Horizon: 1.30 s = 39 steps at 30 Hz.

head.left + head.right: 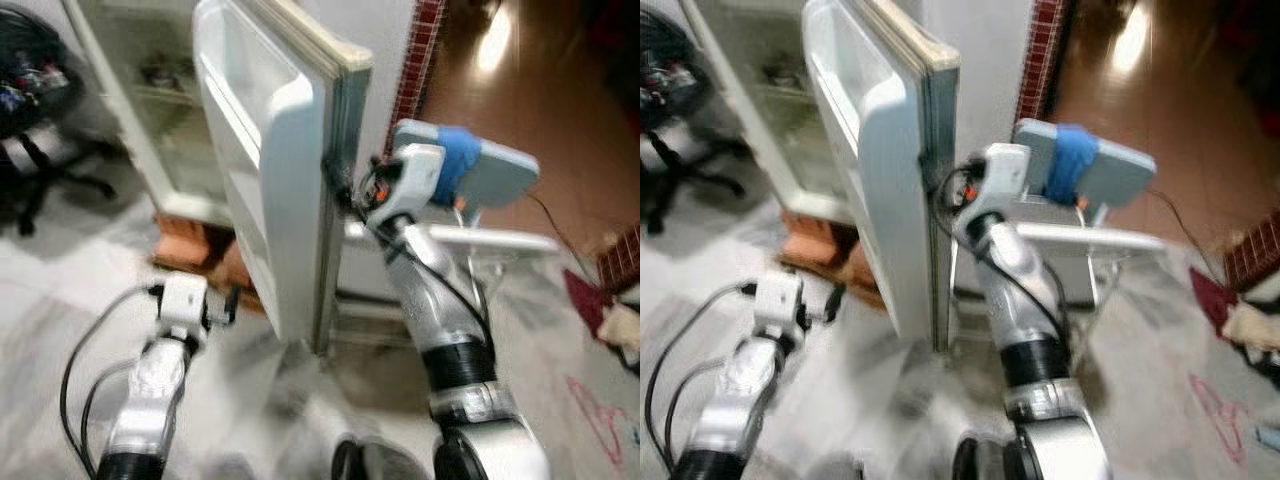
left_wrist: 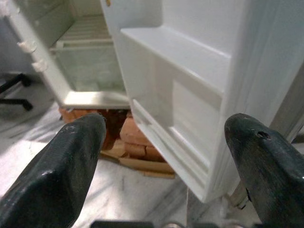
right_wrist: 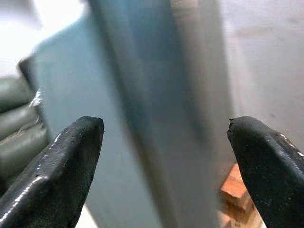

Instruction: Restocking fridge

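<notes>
Fridge [image 1: 150,110] stands ahead of me, to my left, cabinet open, white shelves inside, a few blurry items on an upper shelf that I can't make out. Fridge door [image 1: 275,170] is swung wide toward me, edge-on in the head views, its inner side with molded white door shelves [image 2: 180,61] facing my left. The door shelves look bare in my left wrist view. The fridge sits raised on bricks [image 2: 137,142] on a pale marble floor [image 1: 60,290].

My right gripper [image 1: 345,185] is up at the door's outer edge, about mid-height, right against it or just beside it; contact is hard to tell in the blur. In the right wrist view my two black fingers [image 3: 57,166] are spread apart with the door's grey-blue edge [image 3: 156,118] between them, not clamped on it.

My left gripper [image 1: 225,305] is well above the floor, just beside the door on its inner side. Its fingers [image 2: 61,161] are wide apart, nothing between them, pointing at the lower door shelves and the bricks.

Behind my right arm there's a grey panel with a blue band [image 1: 470,170] and a white ledge [image 1: 470,240] beneath it. A black office chair [image 1: 40,150] sits far left. A red brick-pattern strip [image 1: 415,60] runs down the wall beside the fridge, with brown glossy floor [image 1: 530,90] past it. A black cable [image 1: 80,370] loops by my left arm.
</notes>
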### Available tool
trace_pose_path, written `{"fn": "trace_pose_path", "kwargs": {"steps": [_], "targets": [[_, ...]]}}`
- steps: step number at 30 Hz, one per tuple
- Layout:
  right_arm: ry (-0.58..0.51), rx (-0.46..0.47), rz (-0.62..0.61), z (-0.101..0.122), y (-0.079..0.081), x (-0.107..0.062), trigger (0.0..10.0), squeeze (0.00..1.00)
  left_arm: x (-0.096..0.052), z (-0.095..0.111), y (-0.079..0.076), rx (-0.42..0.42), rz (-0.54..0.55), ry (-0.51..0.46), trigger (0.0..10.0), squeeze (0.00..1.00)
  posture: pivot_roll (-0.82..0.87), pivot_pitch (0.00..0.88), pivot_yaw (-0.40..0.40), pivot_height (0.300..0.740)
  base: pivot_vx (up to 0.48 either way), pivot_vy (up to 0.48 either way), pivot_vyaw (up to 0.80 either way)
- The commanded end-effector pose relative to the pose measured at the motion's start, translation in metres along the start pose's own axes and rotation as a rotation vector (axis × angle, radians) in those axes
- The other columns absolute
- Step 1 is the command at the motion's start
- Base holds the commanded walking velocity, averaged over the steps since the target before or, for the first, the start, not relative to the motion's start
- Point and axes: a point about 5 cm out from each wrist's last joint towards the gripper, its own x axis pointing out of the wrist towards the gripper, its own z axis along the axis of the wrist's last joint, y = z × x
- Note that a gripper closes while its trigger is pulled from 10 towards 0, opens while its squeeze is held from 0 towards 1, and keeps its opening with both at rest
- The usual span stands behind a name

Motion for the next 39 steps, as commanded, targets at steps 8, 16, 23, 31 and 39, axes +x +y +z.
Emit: {"fn": "trace_pose_path", "kwargs": {"steps": [8, 16, 23, 31, 39], "targets": [[-0.033, 0.356, 0.386, 0.017, 0.076, 0.007, 10.0, 0.00, -0.005, -0.002, 0.005, 0.015, 0.023, 0.005, 10.0, 0.00, 0.12, 0.068, -0.057, 0.740, 0.000, 0.000, 0.00], [0.104, 0.325, 0.683, 0.000, 0.071, -0.047, 10.0, 0.00, -0.008, -0.004, 0.006, 0.006, 0.026, 0.008, 10.0, 0.00, 0.10, 0.077, -0.051, 0.740, 0.000, 0.000, 0.00], [0.255, 0.095, 0.237, -0.042, 0.000, -0.065, 10.0, 0.00, -0.006, -0.006, 0.005, -0.010, 0.028, 0.029, 10.0, 0.00, 0.08, 0.078, -0.045, 0.740, 0.000, 0.000, 0.00], [0.254, 0.016, -0.067, -0.058, -0.042, -0.094, 10.0, 0.00, -0.004, -0.005, 0.003, -0.002, 0.005, 0.024, 10.0, 0.00, 0.08, 0.067, -0.048, 0.740, 0.000, 0.450, 0.00], [0.185, -0.159, -0.326, -0.049, -0.074, -0.114, 10.0, 0.00, -0.009, 0.002, 0.017, 0.016, 0.052, -0.002, 10.0, 0.00, 0.06, 0.068, -0.038, 0.740, 0.000, 0.447, 0.00]]}}
